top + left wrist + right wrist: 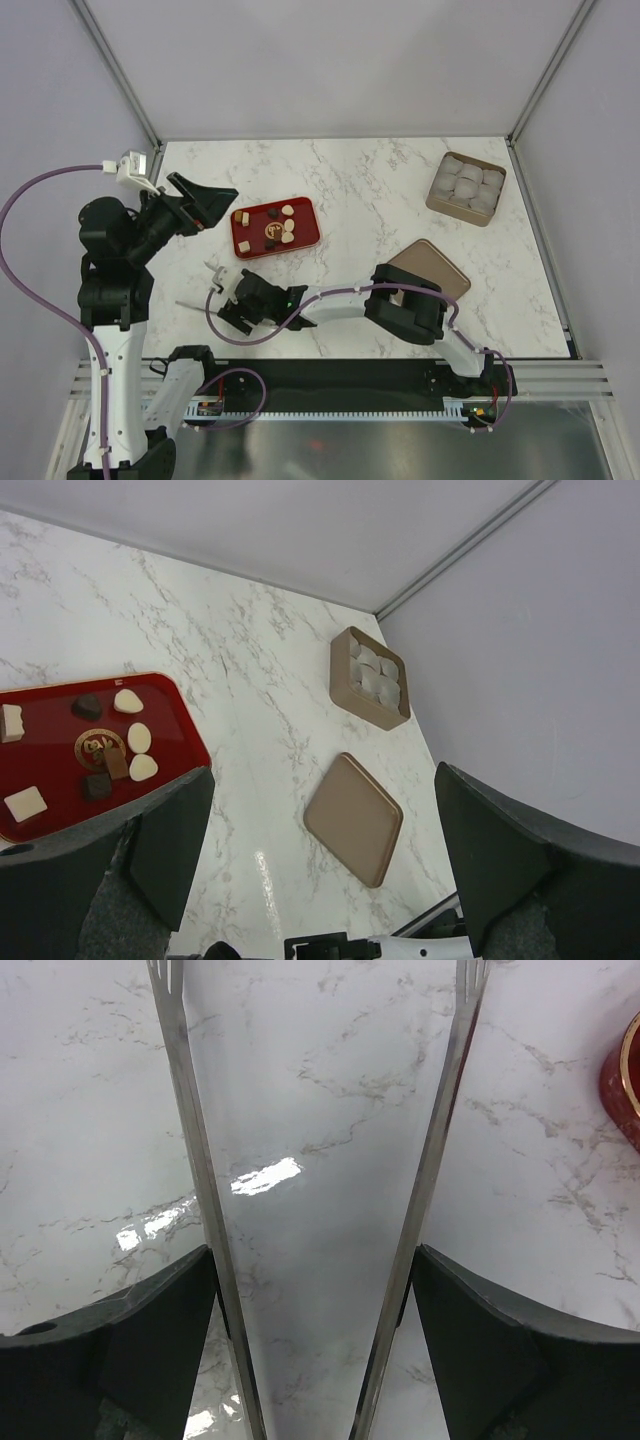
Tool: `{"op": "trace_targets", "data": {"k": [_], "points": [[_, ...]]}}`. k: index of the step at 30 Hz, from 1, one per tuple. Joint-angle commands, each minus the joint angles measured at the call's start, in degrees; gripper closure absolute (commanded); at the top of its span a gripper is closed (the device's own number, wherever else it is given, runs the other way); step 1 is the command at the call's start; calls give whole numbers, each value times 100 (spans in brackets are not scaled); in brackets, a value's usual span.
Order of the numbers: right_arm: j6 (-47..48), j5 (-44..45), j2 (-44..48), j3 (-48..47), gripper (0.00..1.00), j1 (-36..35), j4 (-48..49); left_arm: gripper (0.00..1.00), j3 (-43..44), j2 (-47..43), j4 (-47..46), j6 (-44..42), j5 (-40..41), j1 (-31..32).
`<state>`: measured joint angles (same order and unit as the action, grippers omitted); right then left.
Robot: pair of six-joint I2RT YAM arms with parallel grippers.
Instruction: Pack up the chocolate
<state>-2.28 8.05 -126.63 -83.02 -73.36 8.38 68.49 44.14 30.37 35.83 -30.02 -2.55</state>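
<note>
Several small chocolates, cream-white (288,229) and dark brown (273,212), lie on a red tray (306,222). They also show in the left wrist view, cream (139,737) and dark (87,706). My left gripper (205,205) hangs open and empty above the table just left of the tray; its jaws stand wide apart (325,815). My right gripper (238,300) reaches across to the near left, in front of the tray, and is open around metal tongs (190,1130) whose two arms spread apart over bare marble (312,1260). The tongs hold nothing.
A tan box (466,187) lined with white paper cups sits at the far right, also in the left wrist view (371,677). Its flat brown lid (428,268) lies near the right arm's elbow (353,819). The tray's edge shows in the right wrist view (625,1080).
</note>
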Motion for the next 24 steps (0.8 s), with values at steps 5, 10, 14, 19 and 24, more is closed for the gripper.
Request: {"op": "trace_targets", "data": {"k": [5, 10, 14, 19, 24], "points": [[44, 241, 15, 374, 19, 6, -56, 0, -81, -133, -49, -384, 548, -18], [88, 206, 270, 594, 28, 41, -108, 0, -178, -64, -40, -481, 594, -27], [-184, -110, 1007, 1016, 34, 295, -258, 0, -310, 129, -49, -498, 567, -18], [-413, -340, 1903, 1139, 39, 542, -1230, 0, -345, 402, -40, -648, 594, -27], [-667, -313, 2668, 1183, 39, 709, -2199, 0, -406, 631, -22, -823, 655, -27]]}}
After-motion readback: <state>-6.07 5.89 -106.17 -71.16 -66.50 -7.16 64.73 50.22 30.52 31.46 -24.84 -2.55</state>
